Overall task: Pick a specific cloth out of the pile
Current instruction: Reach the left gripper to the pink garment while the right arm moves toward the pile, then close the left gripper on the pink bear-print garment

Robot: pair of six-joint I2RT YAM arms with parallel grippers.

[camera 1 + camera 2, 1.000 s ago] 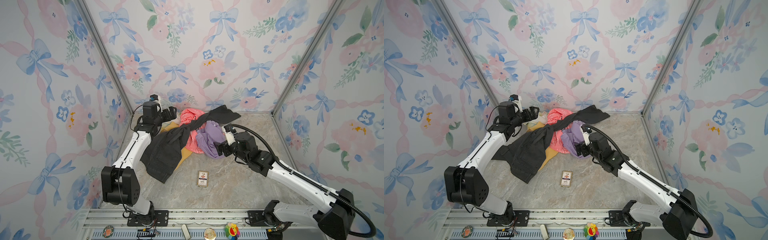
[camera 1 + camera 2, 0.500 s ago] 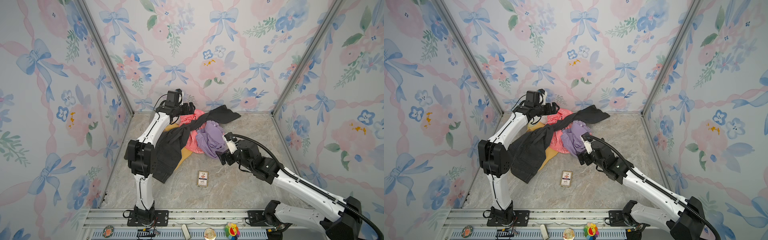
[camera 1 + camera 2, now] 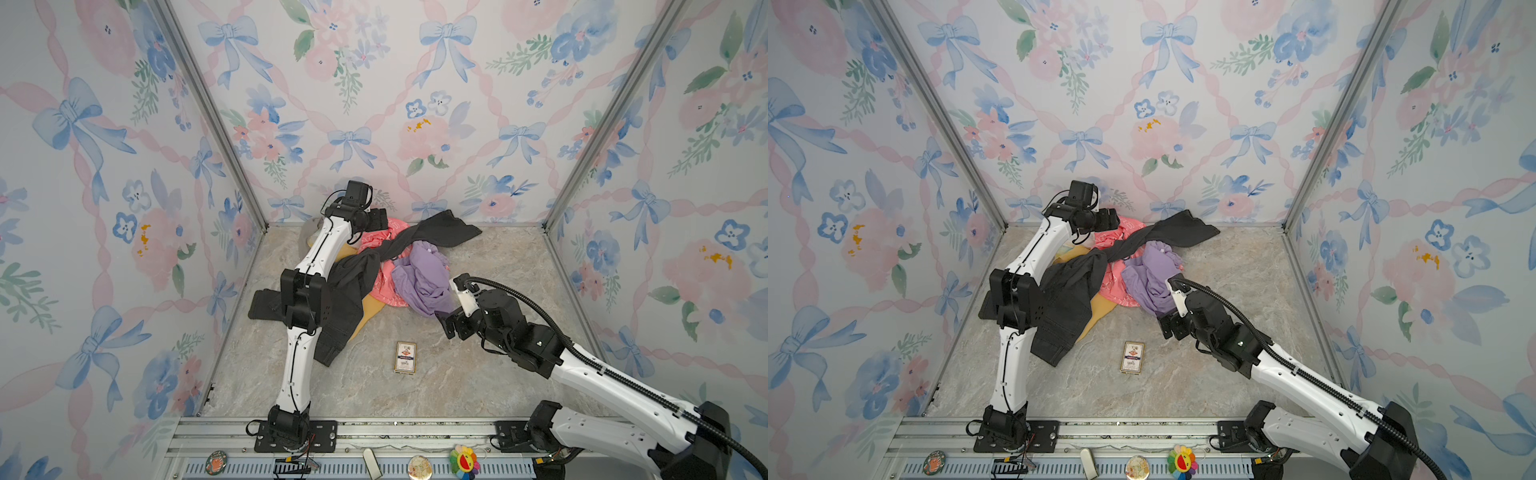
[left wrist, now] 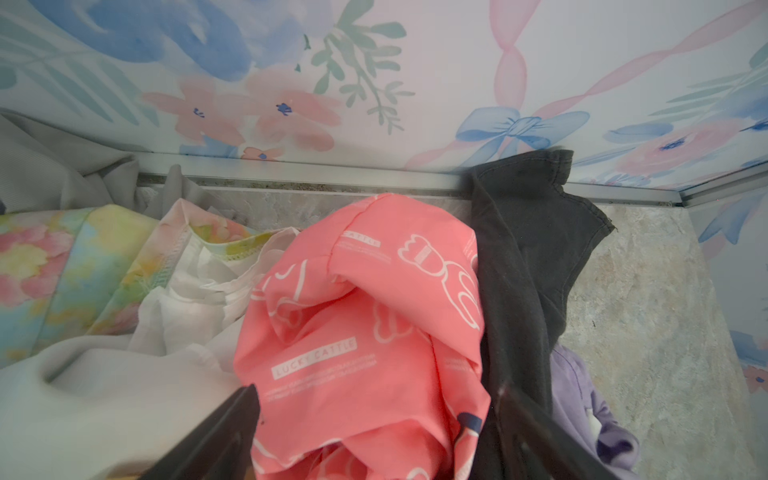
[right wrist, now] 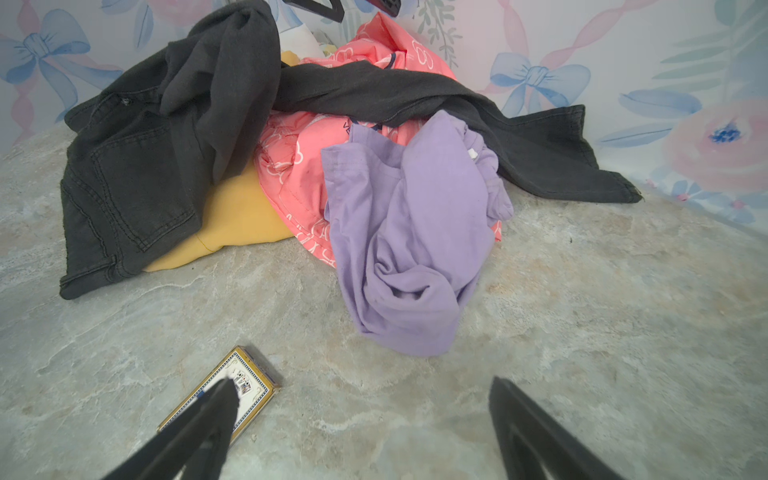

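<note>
The marbled tabletop carries the pile of garments and a card box.

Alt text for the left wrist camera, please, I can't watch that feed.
The left gripper has its jaws open on either side of a hump of the coral-pink cloth. The dark grey jeans drape along one side; a white cloth and a pastel cloth lie on the other.

Coral-pink bear-print cloth: thin smooth fabric
Dark grey jeans: matt coarse denim
Lilac-purple crumpled cloth: soft matt knit
Marbled grey floor: smooth, stone-look
</note>
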